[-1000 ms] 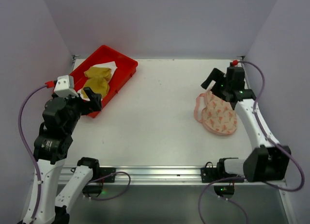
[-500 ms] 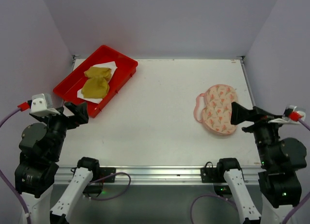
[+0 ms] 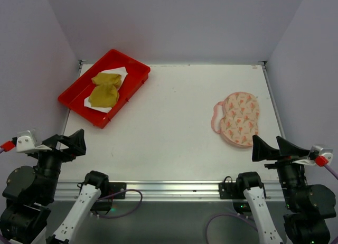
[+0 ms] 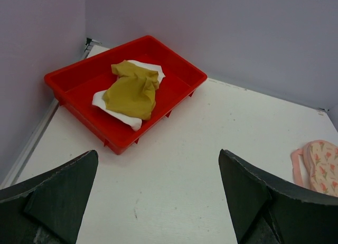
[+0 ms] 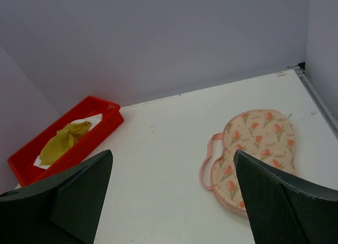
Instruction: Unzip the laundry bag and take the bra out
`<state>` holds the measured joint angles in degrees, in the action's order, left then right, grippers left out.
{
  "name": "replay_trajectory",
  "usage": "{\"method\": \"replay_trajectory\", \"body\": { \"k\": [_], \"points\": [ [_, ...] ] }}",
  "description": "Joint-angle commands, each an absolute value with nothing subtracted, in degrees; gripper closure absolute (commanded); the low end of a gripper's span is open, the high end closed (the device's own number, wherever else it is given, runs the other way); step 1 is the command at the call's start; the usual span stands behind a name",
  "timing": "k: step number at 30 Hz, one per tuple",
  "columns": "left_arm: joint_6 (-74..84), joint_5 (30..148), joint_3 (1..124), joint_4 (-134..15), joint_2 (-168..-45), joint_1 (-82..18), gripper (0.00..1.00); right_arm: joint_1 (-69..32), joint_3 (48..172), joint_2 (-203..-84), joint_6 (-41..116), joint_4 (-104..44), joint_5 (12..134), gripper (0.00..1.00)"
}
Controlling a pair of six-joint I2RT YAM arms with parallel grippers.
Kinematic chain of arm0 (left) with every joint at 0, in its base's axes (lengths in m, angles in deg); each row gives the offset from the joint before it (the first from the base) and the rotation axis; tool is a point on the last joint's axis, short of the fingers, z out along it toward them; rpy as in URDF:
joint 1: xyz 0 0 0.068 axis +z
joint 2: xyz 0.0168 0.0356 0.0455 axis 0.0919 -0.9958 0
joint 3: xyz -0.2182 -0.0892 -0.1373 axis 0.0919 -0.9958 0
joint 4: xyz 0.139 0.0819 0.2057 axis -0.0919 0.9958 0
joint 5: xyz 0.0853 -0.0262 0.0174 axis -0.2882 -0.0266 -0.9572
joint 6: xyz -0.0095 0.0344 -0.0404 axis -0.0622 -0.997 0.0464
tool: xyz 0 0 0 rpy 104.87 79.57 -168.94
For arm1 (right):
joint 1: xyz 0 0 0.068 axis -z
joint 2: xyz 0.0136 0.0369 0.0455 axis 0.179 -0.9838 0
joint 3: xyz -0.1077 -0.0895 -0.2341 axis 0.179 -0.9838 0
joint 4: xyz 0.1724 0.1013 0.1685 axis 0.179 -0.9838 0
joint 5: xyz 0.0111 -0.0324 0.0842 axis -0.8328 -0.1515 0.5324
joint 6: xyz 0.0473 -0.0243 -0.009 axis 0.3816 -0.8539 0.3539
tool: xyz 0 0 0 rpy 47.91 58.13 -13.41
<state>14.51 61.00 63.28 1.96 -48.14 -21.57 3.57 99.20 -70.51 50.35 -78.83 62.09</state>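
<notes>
Both arms at near desk (image 3: 169, 112) edge, nothing held.
Left end effector (image 3: 67, 139) and right end effector (image 3: 268, 143) both spread wide, empty. Bag (image 3: 240, 118) lies flat, right side, just beyond the right one. Yellow cloth (image 3: 104, 88) in tray (image 3: 138, 75), far left.

A white desk (image 3: 169, 112) fills the view. In its far-left corner a red tray (image 3: 79, 110) sits at an angle, holding a crumpled mustard-yellow cloth (image 3: 104, 90) on top of a white sheet (image 3: 117, 72). Near the right edge, about midway back, the laundry bag (image 3: 238, 119) lies flat and looks closed, with its pink loop (image 3: 215, 117) on the side toward the desk's middle. The left gripper (image 3: 66, 141) is at the near-left corner with its fingers spread and empty. The right gripper (image 3: 268, 142) is at the near-right corner, also spread and empty, just short of the bag.
</notes>
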Motion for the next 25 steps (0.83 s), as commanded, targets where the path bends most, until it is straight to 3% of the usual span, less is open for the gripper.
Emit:
{"method": "replay_trajectory", "body": {
  "k": [1,25],
  "points": [
    [15.4,60.2,63.5,4.4,-47.0,-22.1,0.00,3.0,98.2,-68.7,48.7,-79.9,61.4,0.01],
    [16.2,60.9,59.8,4.0,-46.8,-22.5,0.00,2.6,97.3,-67.6,49.3,-79.8,62.0,0.01]
  ]
}}
